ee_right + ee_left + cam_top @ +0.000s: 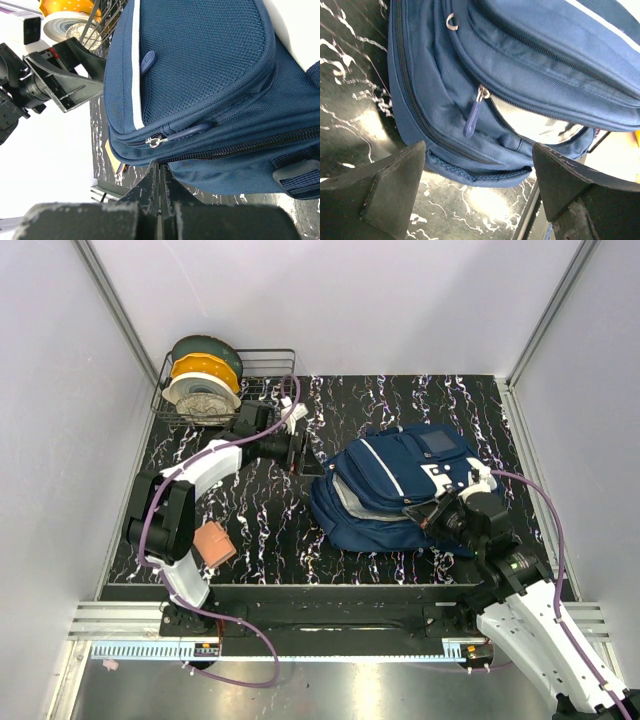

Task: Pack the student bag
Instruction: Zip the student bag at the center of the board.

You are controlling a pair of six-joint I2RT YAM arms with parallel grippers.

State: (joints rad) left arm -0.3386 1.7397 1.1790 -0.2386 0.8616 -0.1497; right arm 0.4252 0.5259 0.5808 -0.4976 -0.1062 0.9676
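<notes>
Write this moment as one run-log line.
item: large navy blue fabric backpack, lying flat | left jaws: open, facing its zip | right jaws: shut, at its edge

No text, brand, number or sign could be read; the white patch (437, 476) on the bag (380, 510) was too small.

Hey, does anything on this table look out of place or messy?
The large navy blue fabric backpack lies slumped on its side, one zip partly open with pale lining showing. A small salmon-pink block sits apart near the left arm. Nothing looks spilled or damaged.
</notes>
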